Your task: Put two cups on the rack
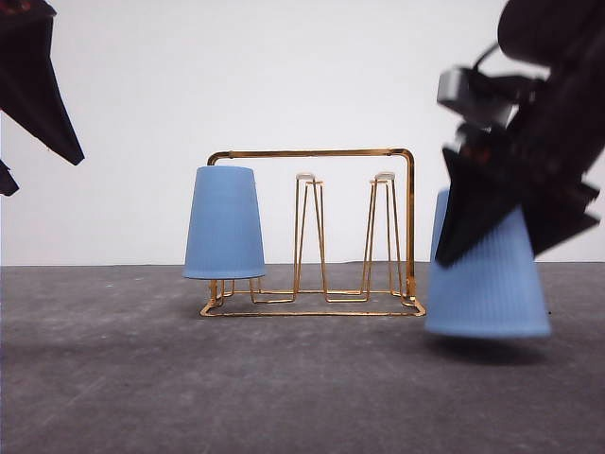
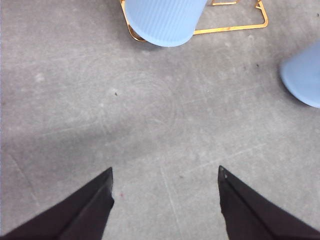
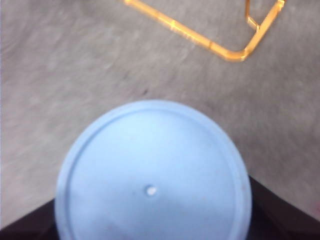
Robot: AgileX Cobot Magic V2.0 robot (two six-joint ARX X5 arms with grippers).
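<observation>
One cup racked, the second held just right of the rack (image 1: 312, 232).

The first cup (image 1: 224, 223) sits inverted on the left prongs. The right gripper (image 1: 492, 222), closed on the upside-down second cup (image 1: 489, 284), needs to go left toward free prongs (image 1: 382, 236). The left gripper (image 2: 165, 200) gapes empty.

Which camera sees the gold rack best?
The front view: the whole rack shows, frame, prongs and base, one blue cup on it. The left wrist view catches some base wire, the right wrist view just a base corner.
</observation>
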